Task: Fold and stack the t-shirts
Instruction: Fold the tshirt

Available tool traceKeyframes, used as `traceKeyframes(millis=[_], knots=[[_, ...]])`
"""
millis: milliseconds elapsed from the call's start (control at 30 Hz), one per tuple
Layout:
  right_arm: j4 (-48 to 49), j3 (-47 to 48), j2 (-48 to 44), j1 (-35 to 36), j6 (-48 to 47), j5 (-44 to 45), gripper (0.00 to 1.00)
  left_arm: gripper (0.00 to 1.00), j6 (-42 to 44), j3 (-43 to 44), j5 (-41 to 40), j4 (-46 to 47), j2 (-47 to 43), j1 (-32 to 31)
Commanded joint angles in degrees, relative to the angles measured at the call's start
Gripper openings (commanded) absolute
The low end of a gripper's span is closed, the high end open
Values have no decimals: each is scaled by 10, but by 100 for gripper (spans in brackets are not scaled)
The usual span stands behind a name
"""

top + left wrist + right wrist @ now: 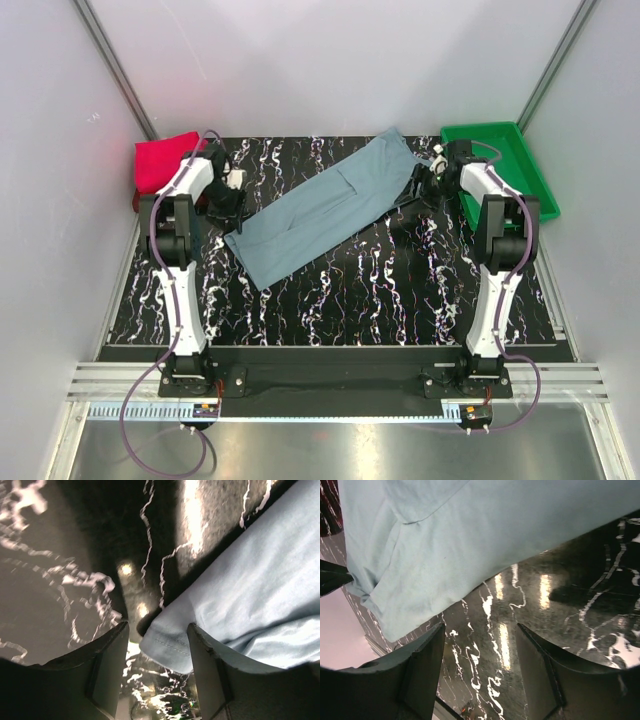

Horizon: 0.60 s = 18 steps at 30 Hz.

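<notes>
Top external view gives us the layout: the grey-blue t-shirt point(325, 210) lies as a long diagonal band on the table point(380, 290), and we place everything else from it. The left hand point(228, 200) sits at the shirt's near-left end and the right hand point(425, 185) at its far-right end. The pink-red shirt pile point(165, 160) waits beyond the left end, well apart from the shirt, and the green tray point(510, 155) lies just past the right end. Seen from the left wrist, the left hand point(157, 627) is released: its fingers stand apart, with the hemmed corner of the grey-blue t-shirt point(250, 580) lying between them, unpinched. Seen from the right wrist, the right hand point(480, 627) is released too and holds nothing; only bare table shows between its fingers, and the grey-blue t-shirt point(470, 530) lies just ahead of them. We judge the step in hand to be taking both ends for the next fold. To do it well, we would ease the left hand deeper over the corner so it bites behind the hem, not on the tip alone. We would bring the right hand forward, low to the table, until cloth sits well between its fingers. Then we would close both together, lift evenly and keep the band taut so it neither sags nor twists.
</notes>
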Motion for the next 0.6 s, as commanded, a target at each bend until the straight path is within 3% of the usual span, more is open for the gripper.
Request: traceKeyframes(millis=[0,33,133,167,200,233,567], knots=[[13,0,5,-6,-12,17,66,55,14,22,31,-11,17,0],[13,3,8,-6,-14,18,66,54,17,20,31,-14,19,0],[12,13,16,-7,-21,32,66,35,21,17,30,-16,21,1],[11,16,18,-8,-22,40,66,27,21,16,34,-17,20,0],[12,19,24,-10,-22,41,66,6,22,14,35,-17,16,0],[13,28,28,-11,-23,47,66,0,19,9,37,-19,13,0],[16,146,115,-12,-23,53,66,0,3,-110,75,-26,-92,-6]])
